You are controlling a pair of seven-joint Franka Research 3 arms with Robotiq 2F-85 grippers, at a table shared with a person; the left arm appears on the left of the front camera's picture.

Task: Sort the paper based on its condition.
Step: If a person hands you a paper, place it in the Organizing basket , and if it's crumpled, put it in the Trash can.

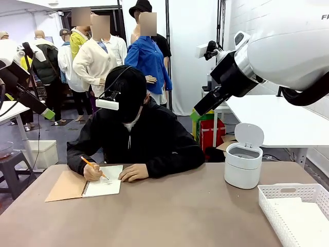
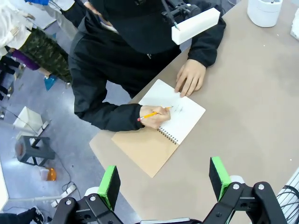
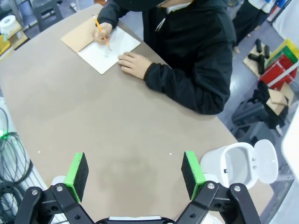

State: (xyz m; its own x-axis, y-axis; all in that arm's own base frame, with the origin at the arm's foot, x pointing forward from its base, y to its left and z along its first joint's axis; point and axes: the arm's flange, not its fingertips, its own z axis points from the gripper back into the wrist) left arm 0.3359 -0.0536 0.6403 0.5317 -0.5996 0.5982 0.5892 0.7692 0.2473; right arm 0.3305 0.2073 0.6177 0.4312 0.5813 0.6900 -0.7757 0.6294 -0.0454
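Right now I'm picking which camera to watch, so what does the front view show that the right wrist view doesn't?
The front view adds the white basket at the table's near right corner. The right wrist view adds a look down into the bin and the right jaws, open above the table. Both share the person writing with a pencil in the notebook, and the bin with its lid up.

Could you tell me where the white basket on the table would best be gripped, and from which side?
The white basket looks too wide to span, so pinch its thin upright rim from above, one finger inside and one outside; the open right gripper is likely nearest.
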